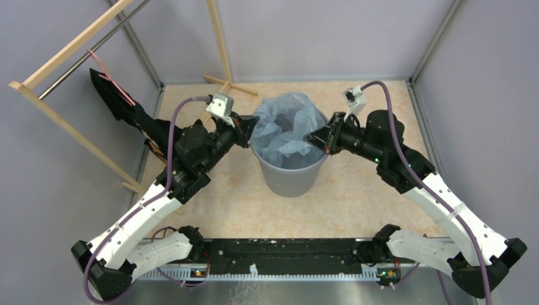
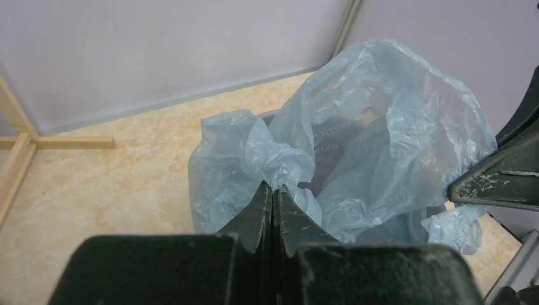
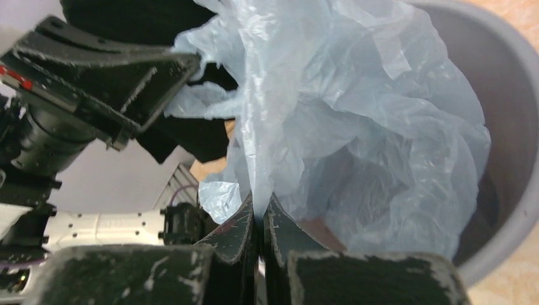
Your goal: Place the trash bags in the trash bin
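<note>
Clamped shut, left end effector (image 2: pixel 273 190) and right end effector (image 3: pixel 259 202) each pinch film of pale-blue trash bag (image 1: pixel 284 127) spread between them, sagging into grey trash bin (image 1: pixel 289 179).

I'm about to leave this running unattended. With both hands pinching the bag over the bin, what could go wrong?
The left hand and right hand are each shut on the thin trash bag at opposite sides; pulling apart might tear it. Much of the bag billows above the rim of the trash bin, so once released it may slump outside. Tugging could also drag or tip the bin.
</note>
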You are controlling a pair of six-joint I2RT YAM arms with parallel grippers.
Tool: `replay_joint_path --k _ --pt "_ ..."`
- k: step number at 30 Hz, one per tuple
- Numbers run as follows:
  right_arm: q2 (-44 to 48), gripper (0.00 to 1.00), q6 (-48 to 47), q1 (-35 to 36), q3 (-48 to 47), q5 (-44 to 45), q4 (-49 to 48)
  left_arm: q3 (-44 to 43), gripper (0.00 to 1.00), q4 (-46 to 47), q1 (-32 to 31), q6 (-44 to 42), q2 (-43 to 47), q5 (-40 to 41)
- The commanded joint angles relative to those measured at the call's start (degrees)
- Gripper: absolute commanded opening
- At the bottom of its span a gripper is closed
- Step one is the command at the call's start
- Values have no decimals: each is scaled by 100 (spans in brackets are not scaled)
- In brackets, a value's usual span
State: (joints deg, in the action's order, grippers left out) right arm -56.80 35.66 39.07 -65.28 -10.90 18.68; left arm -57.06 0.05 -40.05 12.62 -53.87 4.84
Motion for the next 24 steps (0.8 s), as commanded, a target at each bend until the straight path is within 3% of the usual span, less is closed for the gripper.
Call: replay_joint_path --k 1,10,14,16,19,22,24 --pt "242 0 -23 -328 -95 -700 1021 84 0 384 11 -13 112 -102" --pt "853 0 -1275 -470 -471 -181 2917 -317 0 -776 15 286 453 324" --pt "1168 0 -1727 -474 -675 1297 3839 -481 0 -1459 11 173 780 1012" --pt "1248 0 -1776 -473 -616 1666 3941 -683 0 -1914 12 59 730 1268" --pt "1277 0 -1756 -471 -483 1361 3657 -1065 0 -2615 15 87 459 1338" --pt "1315 0 -1754 -472 -467 1481 3470 -1349 11 -2944 15 115 328 1154" --pt "1349 0 -1780 -469 -548 1541 3400 -1499 27 -3024 14 138 342 1133"
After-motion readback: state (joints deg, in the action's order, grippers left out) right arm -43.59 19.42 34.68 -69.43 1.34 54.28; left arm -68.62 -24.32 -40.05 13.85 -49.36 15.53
